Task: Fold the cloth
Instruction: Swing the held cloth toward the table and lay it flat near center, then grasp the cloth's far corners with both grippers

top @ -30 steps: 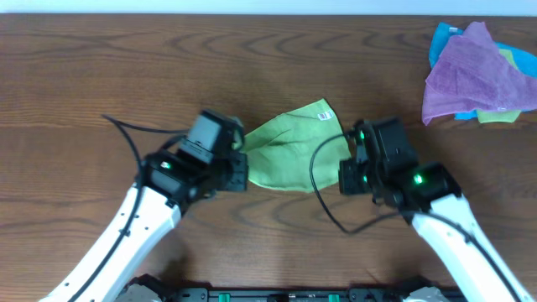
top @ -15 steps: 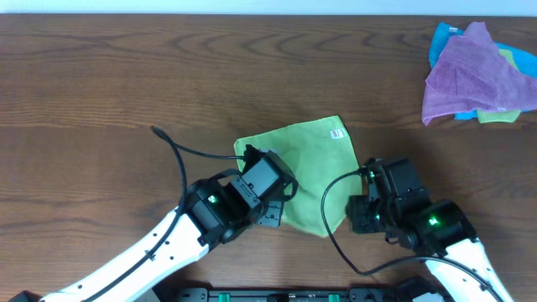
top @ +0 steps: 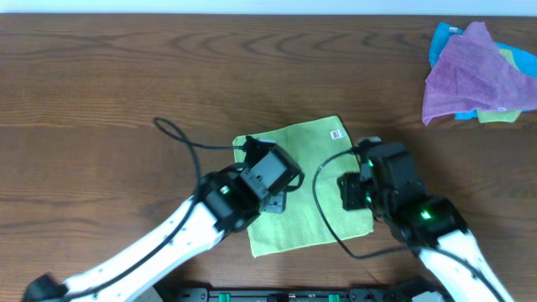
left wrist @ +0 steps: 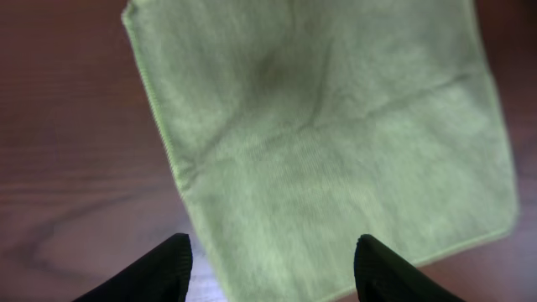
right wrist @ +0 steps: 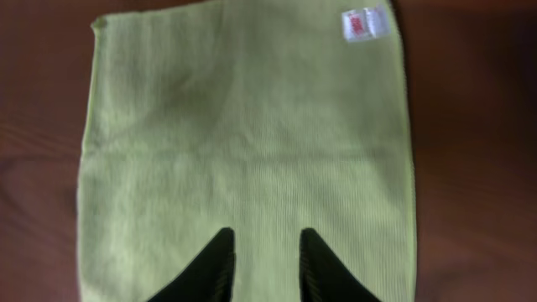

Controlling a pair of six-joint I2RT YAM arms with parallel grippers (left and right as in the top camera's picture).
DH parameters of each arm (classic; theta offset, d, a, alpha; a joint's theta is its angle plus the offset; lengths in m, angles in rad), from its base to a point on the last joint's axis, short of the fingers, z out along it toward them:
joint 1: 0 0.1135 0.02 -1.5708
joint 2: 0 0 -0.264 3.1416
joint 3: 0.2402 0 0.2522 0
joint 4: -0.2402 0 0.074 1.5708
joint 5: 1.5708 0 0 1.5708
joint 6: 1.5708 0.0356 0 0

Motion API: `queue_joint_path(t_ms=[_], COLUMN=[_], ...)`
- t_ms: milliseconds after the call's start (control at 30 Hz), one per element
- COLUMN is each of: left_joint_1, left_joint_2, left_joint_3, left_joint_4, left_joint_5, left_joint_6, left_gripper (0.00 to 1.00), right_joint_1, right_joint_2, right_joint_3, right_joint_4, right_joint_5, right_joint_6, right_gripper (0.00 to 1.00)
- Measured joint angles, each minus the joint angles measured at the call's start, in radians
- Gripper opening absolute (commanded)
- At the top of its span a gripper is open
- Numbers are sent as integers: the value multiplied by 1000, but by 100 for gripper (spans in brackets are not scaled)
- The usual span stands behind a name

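The lime-green cloth lies spread flat on the wooden table, its white tag at the far right corner. My left gripper hovers over the cloth's left half. In the left wrist view the left gripper stands wide open above the cloth, holding nothing. My right gripper is over the cloth's right edge. In the right wrist view the right gripper shows a narrow gap, open over the cloth, with the tag ahead of it.
A pile of purple and blue cloths sits at the far right corner of the table. Black cables loop from both wrists, one across the cloth's right side.
A second ago the cloth hung bunched between both shut grippers; now it lies flat and both have let go. The left arm swung right over it, and the right jaws opened a little.
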Motion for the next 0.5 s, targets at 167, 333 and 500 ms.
queue_joint_path(t_ms=[167, 333, 500], left_joint_1=[8, 49, 86], left_joint_2=[146, 217, 291], left_joint_3=[-5, -5, -5], left_joint_4=[132, 182, 240], left_joint_5=[14, 20, 17], left_joint_6=[7, 29, 34], left_gripper=[61, 57, 47], right_joint_1=[-24, -87, -90], right_joint_2=[248, 401, 477], right_joint_3=[-1, -10, -10], right_joint_4=[196, 328, 410], right_joint_5=[-56, -96, -116], right_joint_6=[-58, -119, -143], right_gripper=[1, 1, 1])
